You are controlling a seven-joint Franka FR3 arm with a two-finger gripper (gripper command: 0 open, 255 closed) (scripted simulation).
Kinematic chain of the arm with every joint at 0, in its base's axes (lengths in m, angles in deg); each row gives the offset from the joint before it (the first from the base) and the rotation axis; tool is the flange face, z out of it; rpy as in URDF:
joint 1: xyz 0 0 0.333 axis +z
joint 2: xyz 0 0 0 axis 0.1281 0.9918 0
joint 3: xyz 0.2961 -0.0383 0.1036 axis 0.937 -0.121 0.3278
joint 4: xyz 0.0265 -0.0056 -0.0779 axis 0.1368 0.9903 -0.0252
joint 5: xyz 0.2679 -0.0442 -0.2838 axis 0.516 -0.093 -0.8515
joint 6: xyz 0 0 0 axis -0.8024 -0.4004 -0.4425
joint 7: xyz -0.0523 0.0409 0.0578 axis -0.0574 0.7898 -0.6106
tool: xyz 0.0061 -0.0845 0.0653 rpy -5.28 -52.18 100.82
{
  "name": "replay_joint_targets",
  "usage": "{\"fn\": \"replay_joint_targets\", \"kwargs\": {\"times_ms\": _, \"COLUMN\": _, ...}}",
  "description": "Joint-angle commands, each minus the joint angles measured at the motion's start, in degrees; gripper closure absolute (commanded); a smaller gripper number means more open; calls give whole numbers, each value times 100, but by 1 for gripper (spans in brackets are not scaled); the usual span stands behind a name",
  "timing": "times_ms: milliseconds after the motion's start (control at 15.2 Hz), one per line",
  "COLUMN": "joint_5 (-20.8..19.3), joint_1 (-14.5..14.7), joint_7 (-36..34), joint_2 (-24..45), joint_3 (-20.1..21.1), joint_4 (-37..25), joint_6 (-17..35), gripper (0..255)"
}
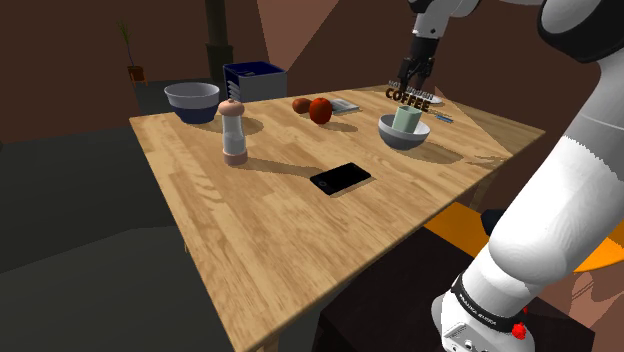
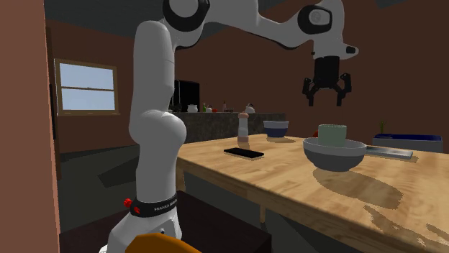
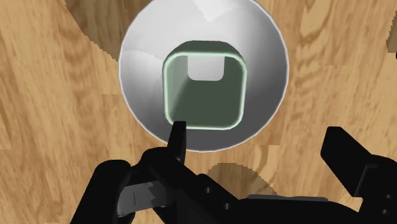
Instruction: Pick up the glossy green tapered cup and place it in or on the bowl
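A pale green tapered cup (image 1: 406, 119) with a squarish mouth stands upright inside a grey-white bowl (image 1: 388, 132) on the wooden table. My black gripper (image 1: 416, 86) hangs open straight above the cup, clear of it and holding nothing. The second exterior view shows a gap between the gripper (image 2: 327, 100) and the cup (image 2: 332, 134), which rises over the rim of the bowl (image 2: 334, 157). In the wrist view I look down into the cup (image 3: 191, 102), which sits in the middle of the bowl (image 3: 140, 57), with my fingers (image 3: 178, 137) spread apart.
A brown COFFEE sign (image 1: 408, 95) stands just behind the bowl. A black phone (image 1: 341, 179), a grinder (image 1: 233, 130), two red fruits (image 1: 320, 110) and a second bowl (image 1: 192, 100) share the table, and a blue crate (image 1: 254, 80) stands beyond it. The near table edge is at the shoulder view's lower right.
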Motion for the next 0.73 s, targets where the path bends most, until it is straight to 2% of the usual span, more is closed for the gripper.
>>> {"fn": "replay_joint_targets", "kwargs": {"times_ms": 0, "joint_5": 30, "joint_1": -6, "joint_7": 5, "joint_2": 64, "joint_3": -3, "joint_4": -362, "joint_6": -308, "gripper": 0}}
{"fn": "replay_joint_targets", "kwargs": {"times_ms": 132, "joint_5": 70, "joint_1": -26, "joint_7": 32, "joint_2": 151, "joint_3": -18, "joint_4": -807, "joint_6": -676, "gripper": 0}}
{"fn": "replay_joint_targets", "kwargs": {"times_ms": 660, "joint_5": 70, "joint_1": -27, "joint_7": 32, "joint_2": 151, "joint_3": -18, "joint_4": -806, "joint_6": -675, "gripper": 0}}
